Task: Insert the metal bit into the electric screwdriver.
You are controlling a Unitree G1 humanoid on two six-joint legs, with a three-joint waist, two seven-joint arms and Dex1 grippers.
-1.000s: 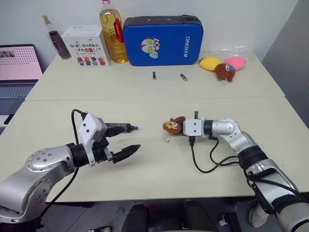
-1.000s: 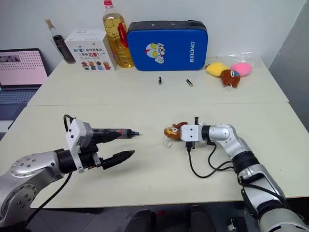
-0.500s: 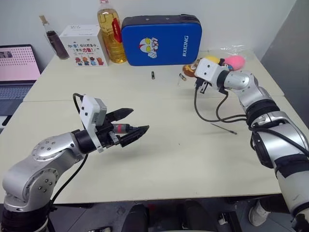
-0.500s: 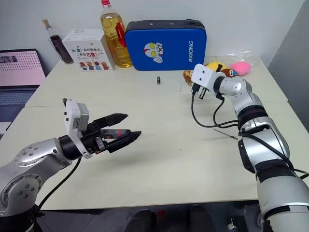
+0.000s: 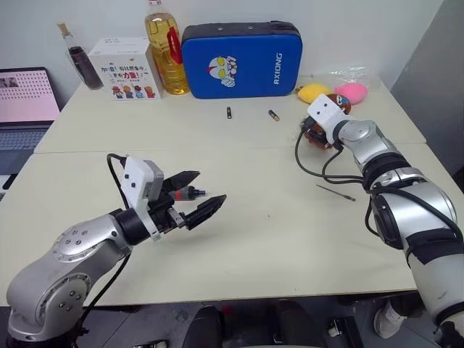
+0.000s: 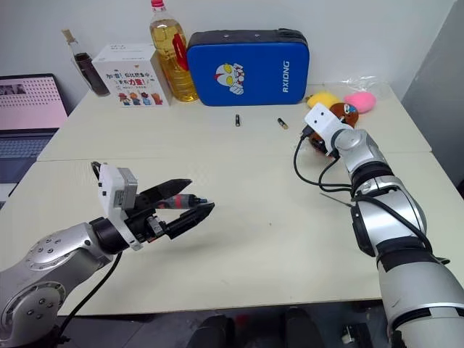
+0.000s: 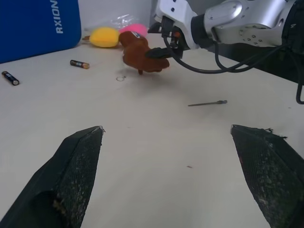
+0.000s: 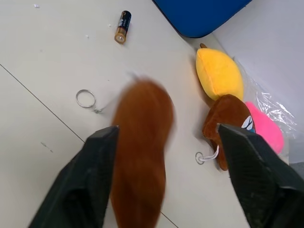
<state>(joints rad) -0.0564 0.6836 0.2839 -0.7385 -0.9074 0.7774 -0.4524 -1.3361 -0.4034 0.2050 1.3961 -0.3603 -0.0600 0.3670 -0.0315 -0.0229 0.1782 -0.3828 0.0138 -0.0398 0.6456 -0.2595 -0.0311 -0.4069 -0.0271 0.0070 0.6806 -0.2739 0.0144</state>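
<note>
Right wrist view: the right gripper (image 8: 164, 183) stands wide, a brown plush toy (image 8: 140, 156) blurred between its fingers, seemingly free. Nearer the robot lies the metal bit (image 5: 336, 192) on the table (image 5: 275, 239). Far left, the left gripper (image 5: 194, 197) is spread wide above the electric screwdriver (image 5: 185, 193).

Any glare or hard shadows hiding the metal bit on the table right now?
Left eye view: no glare, the table is evenly lit and the metal bit stands out dark against it. Left wrist view: the bit throws at most a thin, faint shadow beside itself.
</note>
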